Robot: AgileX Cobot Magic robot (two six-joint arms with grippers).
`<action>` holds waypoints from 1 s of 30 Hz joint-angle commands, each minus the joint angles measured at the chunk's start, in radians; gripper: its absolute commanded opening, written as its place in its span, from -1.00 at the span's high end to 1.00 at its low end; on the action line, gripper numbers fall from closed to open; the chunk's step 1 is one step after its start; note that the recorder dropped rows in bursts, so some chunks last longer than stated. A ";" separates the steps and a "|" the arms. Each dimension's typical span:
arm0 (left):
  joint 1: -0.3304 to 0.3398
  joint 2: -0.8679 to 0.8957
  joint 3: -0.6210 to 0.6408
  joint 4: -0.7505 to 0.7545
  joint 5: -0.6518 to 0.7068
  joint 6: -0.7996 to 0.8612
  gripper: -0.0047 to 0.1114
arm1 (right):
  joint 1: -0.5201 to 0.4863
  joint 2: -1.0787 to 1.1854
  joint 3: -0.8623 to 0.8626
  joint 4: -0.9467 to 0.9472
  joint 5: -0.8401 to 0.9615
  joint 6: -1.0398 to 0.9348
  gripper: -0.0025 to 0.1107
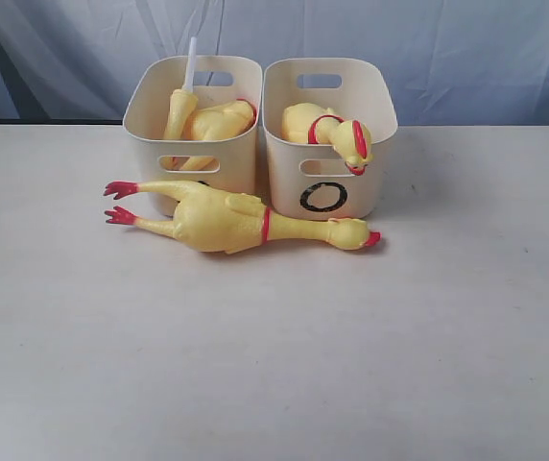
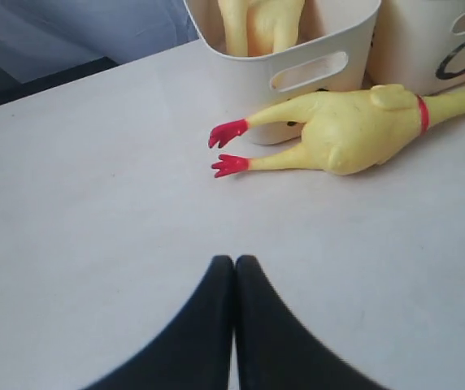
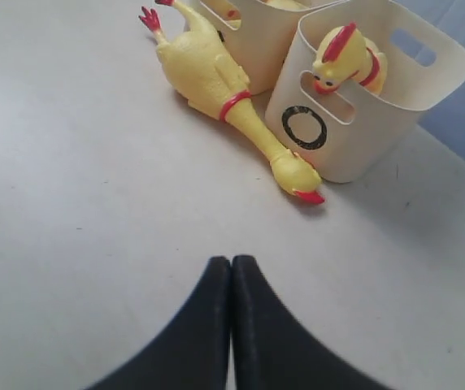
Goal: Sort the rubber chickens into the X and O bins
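- On the table (image 1: pixel 274 384), just in front of both bins, one whole rubber chicken (image 1: pixel 231 221) lies on its side. Its red feet are by the left bin (image 1: pixel 140 115) and its beak reaches past the O bin (image 1: pixel 380 154).
- I see a body piece (image 1: pixel 222 120) and a neck piece (image 1: pixel 179 106) with a white tube (image 1: pixel 190 62) in the left bin; the chicken hides that bin's mark.
- I see a curled chicken (image 1: pixel 313 123) in the O bin, head hanging over the rim.
- I read the left gripper (image 2: pixel 234 262) and right gripper (image 3: pixel 232 262) as jaws pressed together, empty, well apart from the chicken.
- I judge the chicken light, soft and floppy, so its ends will droop. I would pinch the thick body beside the red neck band (image 1: pixel 266 224), not the thin neck or legs.
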 commanded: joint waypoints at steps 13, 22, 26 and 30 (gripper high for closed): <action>0.002 -0.401 0.072 -0.062 0.076 0.014 0.92 | 0.021 0.560 -0.334 -0.061 -0.042 -0.158 0.97; 0.002 -0.409 0.109 -0.055 0.087 0.014 0.92 | 0.239 0.691 -0.347 -0.441 -0.107 0.110 0.97; 0.002 -0.409 0.115 -0.055 0.087 0.014 0.92 | 0.369 0.745 -0.347 -0.738 -0.097 0.352 0.97; 0.002 -0.409 0.115 -0.055 0.087 0.014 0.92 | 0.500 0.822 -0.347 -1.052 -0.062 0.627 0.97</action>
